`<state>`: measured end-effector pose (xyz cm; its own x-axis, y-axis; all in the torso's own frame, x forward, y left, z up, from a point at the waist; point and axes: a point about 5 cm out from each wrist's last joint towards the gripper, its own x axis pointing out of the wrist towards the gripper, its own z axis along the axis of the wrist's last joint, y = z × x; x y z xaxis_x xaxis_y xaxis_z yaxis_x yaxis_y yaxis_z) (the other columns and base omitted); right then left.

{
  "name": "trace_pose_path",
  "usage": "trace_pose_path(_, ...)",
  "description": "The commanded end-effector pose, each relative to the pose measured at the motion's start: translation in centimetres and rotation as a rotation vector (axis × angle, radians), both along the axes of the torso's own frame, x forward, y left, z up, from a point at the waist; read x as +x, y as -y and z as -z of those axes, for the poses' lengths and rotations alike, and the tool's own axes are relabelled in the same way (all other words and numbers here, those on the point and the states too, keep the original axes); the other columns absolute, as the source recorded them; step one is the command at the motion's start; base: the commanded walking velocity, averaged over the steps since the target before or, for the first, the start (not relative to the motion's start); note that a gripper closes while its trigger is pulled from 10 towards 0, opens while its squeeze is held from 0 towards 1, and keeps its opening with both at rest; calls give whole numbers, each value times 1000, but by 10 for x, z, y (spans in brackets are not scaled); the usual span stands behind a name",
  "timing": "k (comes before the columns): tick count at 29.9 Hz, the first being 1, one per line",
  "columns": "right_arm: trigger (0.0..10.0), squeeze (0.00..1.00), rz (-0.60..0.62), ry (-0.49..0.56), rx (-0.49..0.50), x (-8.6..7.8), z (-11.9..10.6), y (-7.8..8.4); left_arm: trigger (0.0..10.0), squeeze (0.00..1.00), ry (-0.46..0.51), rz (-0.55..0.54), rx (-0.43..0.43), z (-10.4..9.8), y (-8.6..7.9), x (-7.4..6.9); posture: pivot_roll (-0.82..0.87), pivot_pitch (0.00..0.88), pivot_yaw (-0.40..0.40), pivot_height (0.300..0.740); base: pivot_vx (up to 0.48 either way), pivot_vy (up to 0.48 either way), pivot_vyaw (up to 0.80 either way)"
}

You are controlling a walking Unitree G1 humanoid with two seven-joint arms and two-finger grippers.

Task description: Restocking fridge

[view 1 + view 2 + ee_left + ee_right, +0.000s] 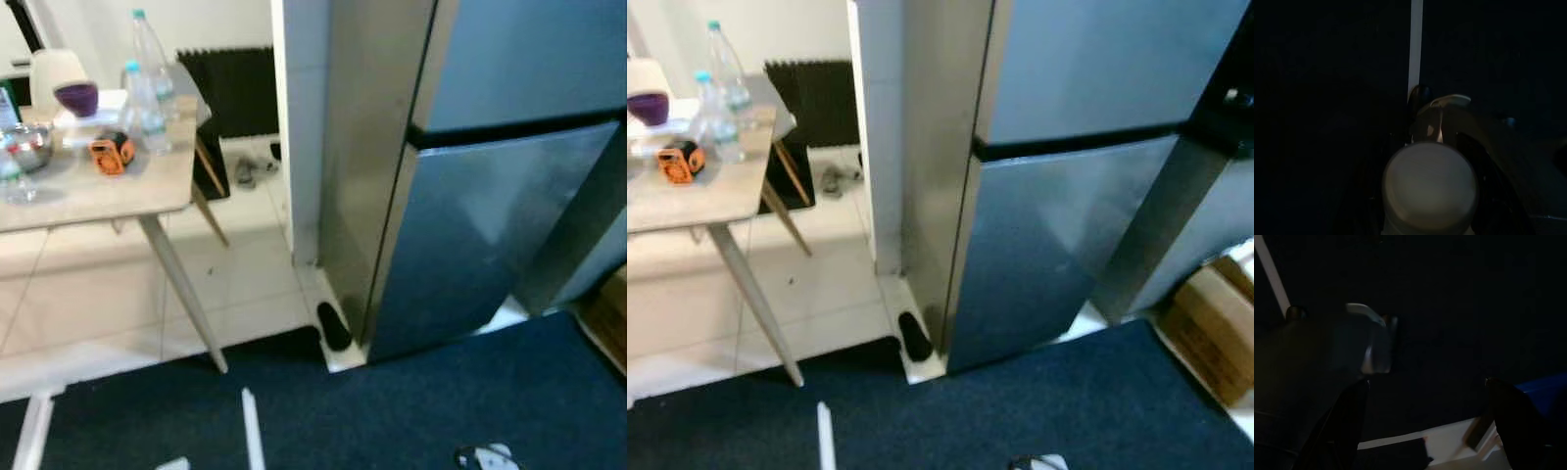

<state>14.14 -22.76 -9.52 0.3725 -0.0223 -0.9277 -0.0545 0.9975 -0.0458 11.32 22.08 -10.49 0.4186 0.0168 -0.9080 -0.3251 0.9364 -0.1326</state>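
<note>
The silver fridge (470, 196) stands straight ahead with both doors closed, the lower door (1048, 245) reaching down to the floor. On the table (98, 191) at the left stand two clear water bottles (145, 103). The left wrist view is dark. In it my left gripper (1430, 196) hangs low over the carpet, with its dark fingers (1498, 196) closed around a pale round-topped object (1430, 186). My right gripper (1430, 426) also hangs low, open, its fingers (1349, 423) wide apart with nothing between them.
The table also carries a purple bowl (76, 98), an orange tape measure (111, 154) and a metal bowl (24, 147). Dark blue carpet (411, 411) with white tape lines (252, 431) lies before the fridge. A cardboard box (1215, 333) sits right of the fridge, and a black object (333, 325) lies at its left corner.
</note>
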Motion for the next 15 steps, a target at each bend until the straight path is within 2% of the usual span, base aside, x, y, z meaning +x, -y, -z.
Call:
trace_pose_path(1, 10000, 0, 10, 7, -3, 2, -2, 4, 10000, 0, -4, -1, -30, 2, 8, -2, -23, 0, 15, 740, 0, -450, 0)
trace_pose_path(6, 10000, 0, 7, 9, -1, 2, -2, 4, 10000, 0, -6, -2, -31, 2, 8, -3, -23, 0, 15, 740, 0, -445, 0)
trace_pose_path(9, 10000, 0, 6, 10, 0, 3, -2, 3, 10000, 0, 8, -42, -34, 2, 8, -1, -23, 0, 15, 740, 0, 0, 0)
trace_pose_path(15, 10000, 0, 4, 11, 1, 4, -2, 3, 10000, 0, 30, -39, -55, 1, 11, 3, -23, 0, 15, 740, 0, 0, 0)
